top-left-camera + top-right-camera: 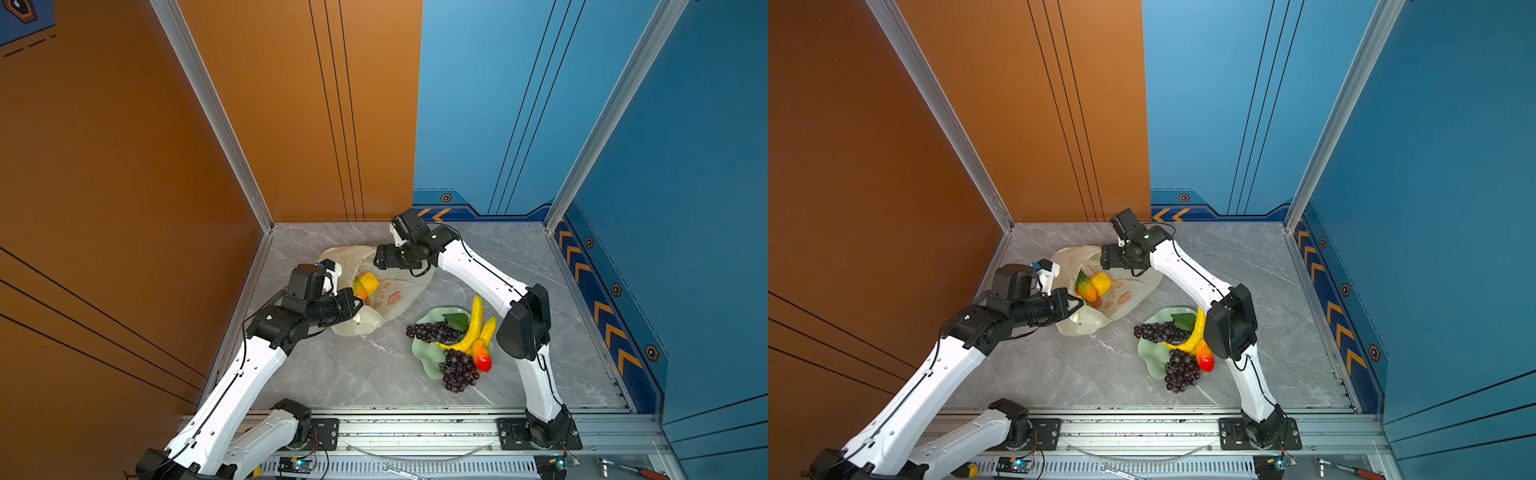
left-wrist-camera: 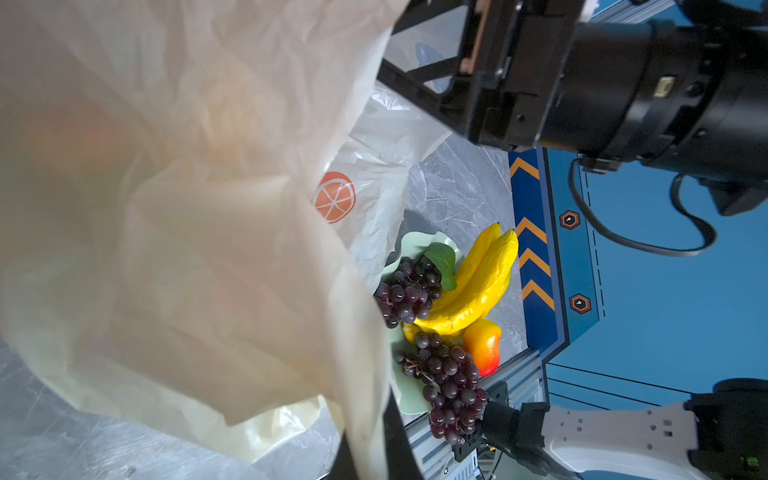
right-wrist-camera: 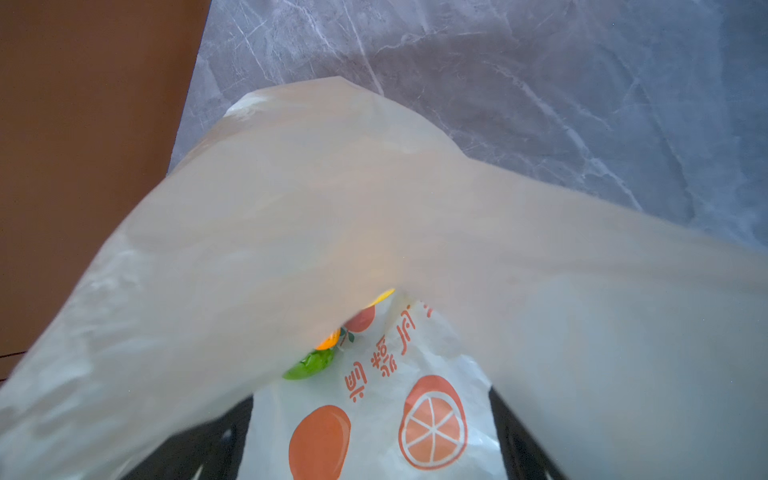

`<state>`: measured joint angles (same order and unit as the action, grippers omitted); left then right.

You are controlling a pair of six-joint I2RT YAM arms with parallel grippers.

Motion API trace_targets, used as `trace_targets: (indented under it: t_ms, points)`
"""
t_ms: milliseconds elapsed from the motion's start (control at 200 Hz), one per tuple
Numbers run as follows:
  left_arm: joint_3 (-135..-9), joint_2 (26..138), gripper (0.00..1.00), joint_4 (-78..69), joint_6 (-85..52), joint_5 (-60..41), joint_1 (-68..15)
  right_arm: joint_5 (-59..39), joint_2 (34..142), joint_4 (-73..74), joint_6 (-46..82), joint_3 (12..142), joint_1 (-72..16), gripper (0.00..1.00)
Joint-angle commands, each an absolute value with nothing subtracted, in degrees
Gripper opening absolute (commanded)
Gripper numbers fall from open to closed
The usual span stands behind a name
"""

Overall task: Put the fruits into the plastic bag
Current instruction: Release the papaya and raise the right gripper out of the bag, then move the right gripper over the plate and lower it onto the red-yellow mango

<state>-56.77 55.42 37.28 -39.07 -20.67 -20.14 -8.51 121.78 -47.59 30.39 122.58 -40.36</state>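
Pinching the bag rim at frame centre with closed left gripper; held right gripper wide open at its upper edge.

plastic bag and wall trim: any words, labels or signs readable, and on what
plastic bag: orange Chinese characters, too creased and turned to read.
plastic bag: orange slice logo, no words.
blue wall trim: chevron arrows and hexagon badges, no words.
Nothing else legible.

Thin film, shiny fruit
The plastic bag is crinkly, translucent film; bananas, grape bunches and mango look glossy; the dish smooth; the tabletop marble-patterned.
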Motion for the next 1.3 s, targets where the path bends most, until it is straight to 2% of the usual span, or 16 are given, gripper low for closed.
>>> trace_targets:
  t_ms: [0,100,355,571,701,831,966,1111,1297]
  points:
    - [-58.2,55.4,0.00,37.7,-38.6,-21.4,-19.4,-11.8,115.4,-52.6,29.8,123.6,-40.6,1.00]
    - [-58.4,55.9,0.00,37.6,-38.1,-21.9,-19.0,-16.8,113.1,-56.1,31.2,123.5,-40.6,1.00]
    - [-58.2,56.7,0.00,36.2,-37.8,-23.5,-18.1,-20.7,105.1,-65.7,34.0,119.8,-43.0,1.00]
    - [-58.3,57.2,0.00,35.8,-37.6,-24.4,-17.7,-6.7,95.6,-78.9,39.6,115.0,-43.6,1.00]
    - [-58.3,57.2,0.00,35.7,-37.5,-24.6,-17.7,2.9,89.4,-84.6,41.5,107.2,-44.2,1.00]
    - [-58.4,56.9,0.00,35.7,-37.5,-24.7,-17.7,7.1,82.5,-84.6,43.5,95.7,-42.4,1.00]
    - [-58.2,56.6,0.00,35.7,-37.6,-24.5,-17.8,6.1,74.9,-80.6,44.3,83.1,-37.4,1.00]
    - [-57.8,55.8,0.00,35.7,-37.9,-24.2,-17.8,3.2,69.5,-78.1,43.8,73.3,-35.8,0.94]
    - [-57.2,55.6,0.00,35.7,-38.2,-24.4,-17.9,0.2,65.6,-72.1,43.7,63.5,-35.5,0.80]
